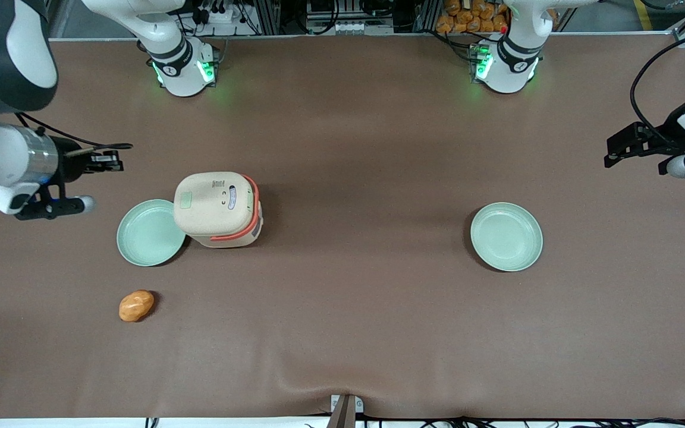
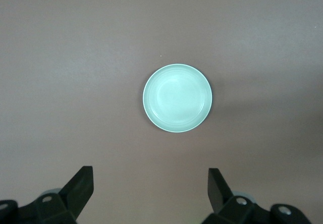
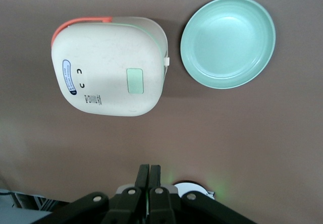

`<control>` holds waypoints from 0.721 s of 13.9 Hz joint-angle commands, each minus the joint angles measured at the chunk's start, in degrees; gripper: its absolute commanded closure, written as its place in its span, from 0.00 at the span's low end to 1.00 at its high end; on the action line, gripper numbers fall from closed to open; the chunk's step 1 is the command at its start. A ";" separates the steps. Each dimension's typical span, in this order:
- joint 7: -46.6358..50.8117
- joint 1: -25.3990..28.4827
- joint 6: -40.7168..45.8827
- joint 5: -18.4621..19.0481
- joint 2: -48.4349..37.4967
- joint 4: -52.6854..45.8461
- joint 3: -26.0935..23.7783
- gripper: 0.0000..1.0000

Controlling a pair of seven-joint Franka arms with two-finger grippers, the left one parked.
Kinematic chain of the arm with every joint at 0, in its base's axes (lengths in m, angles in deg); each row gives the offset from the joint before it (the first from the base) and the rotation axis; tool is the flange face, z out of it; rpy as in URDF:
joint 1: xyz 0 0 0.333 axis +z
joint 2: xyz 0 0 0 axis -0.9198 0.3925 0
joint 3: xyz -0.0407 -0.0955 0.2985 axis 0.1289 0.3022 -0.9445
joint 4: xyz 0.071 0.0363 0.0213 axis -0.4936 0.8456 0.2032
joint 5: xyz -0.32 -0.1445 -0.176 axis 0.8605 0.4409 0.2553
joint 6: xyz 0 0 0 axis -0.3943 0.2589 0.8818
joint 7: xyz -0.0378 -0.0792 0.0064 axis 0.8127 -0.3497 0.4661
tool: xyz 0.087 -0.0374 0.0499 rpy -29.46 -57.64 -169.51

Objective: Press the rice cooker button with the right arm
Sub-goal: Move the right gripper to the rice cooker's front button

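The cream-beige rice cooker (image 1: 217,208) with a coral-orange handle band stands on the brown table, beside a pale green plate (image 1: 149,232). Its lid shows a pale green square button (image 1: 186,200) and a blue label. In the right wrist view the rice cooker (image 3: 108,65) and its button (image 3: 135,80) lie ahead of the fingertips. My right arm's gripper (image 1: 110,160) hovers above the table, farther from the front camera than the plate and off toward the working arm's end from the cooker, not touching it. Its fingers (image 3: 143,171) are pressed together, holding nothing.
An orange bread roll (image 1: 136,305) lies nearer the front camera than the plate. A second pale green plate (image 1: 506,236) sits toward the parked arm's end and shows in the left wrist view (image 2: 177,98). The arm bases stand at the table's back edge.
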 commanded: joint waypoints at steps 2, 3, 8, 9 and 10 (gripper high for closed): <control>-0.05 1.62 0.46 -0.79 3.82 -0.37 0.23 1.00; -0.05 1.71 0.54 -0.79 4.26 -0.37 0.23 1.00; -0.05 2.76 0.19 -1.92 8.82 -0.37 0.23 1.00; -0.05 2.67 0.11 -2.54 9.96 -0.37 0.23 1.00; -0.05 2.85 -0.15 -2.63 11.19 -0.37 0.23 1.00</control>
